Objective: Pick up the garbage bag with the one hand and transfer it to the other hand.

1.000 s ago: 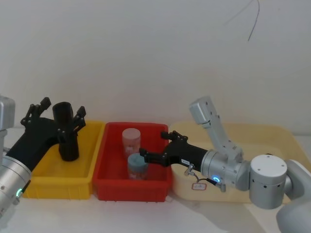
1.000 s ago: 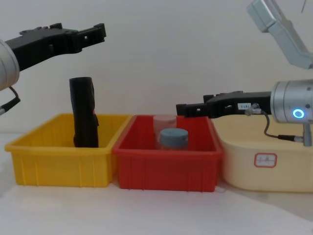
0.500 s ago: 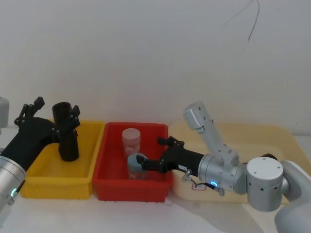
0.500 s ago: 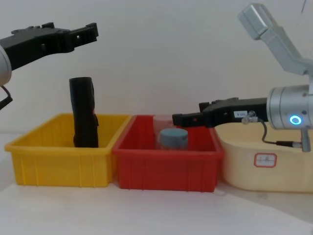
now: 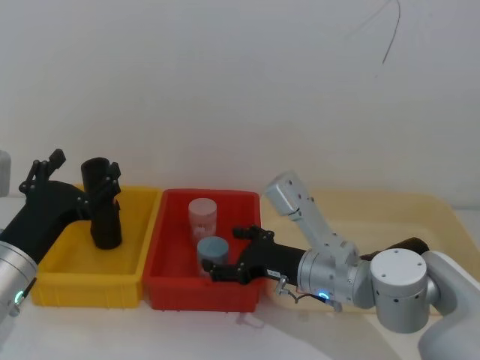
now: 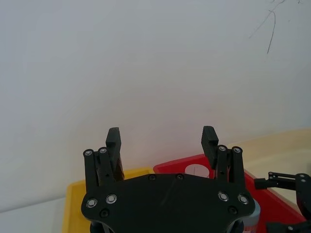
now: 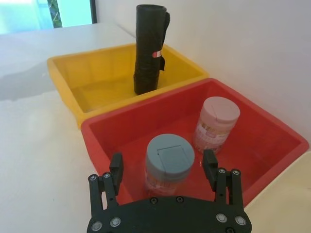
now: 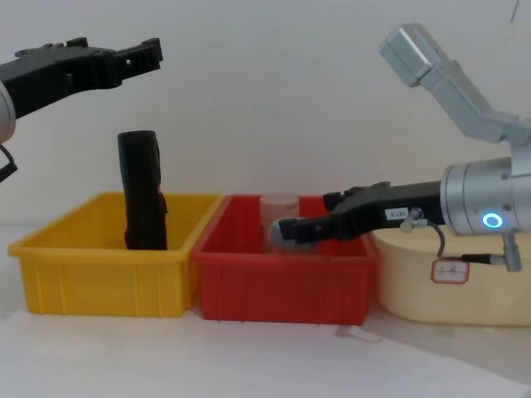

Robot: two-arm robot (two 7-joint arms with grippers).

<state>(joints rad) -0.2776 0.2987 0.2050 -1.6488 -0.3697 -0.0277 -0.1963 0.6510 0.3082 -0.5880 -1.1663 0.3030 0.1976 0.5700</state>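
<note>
Garbage bag (image 5: pixel 102 212) is not yet grasped; left claw (image 8: pixel 149 55) is held wide above it, right claw (image 7: pixel 164 170) wide too.

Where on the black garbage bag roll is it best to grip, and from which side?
Probably the upper part of the garbage bag, from above: it stands upright in the yellow bin, whose walls surround its base. The open left gripper hovers above it.

No text can be read: the white label (image 8: pixel 406 215) on the right gripper (image 8: pixel 286 230) and the red-framed tag (image 8: pixel 449 270) on the cream tub (image 8: pixel 465 298) are illegible.
</note>
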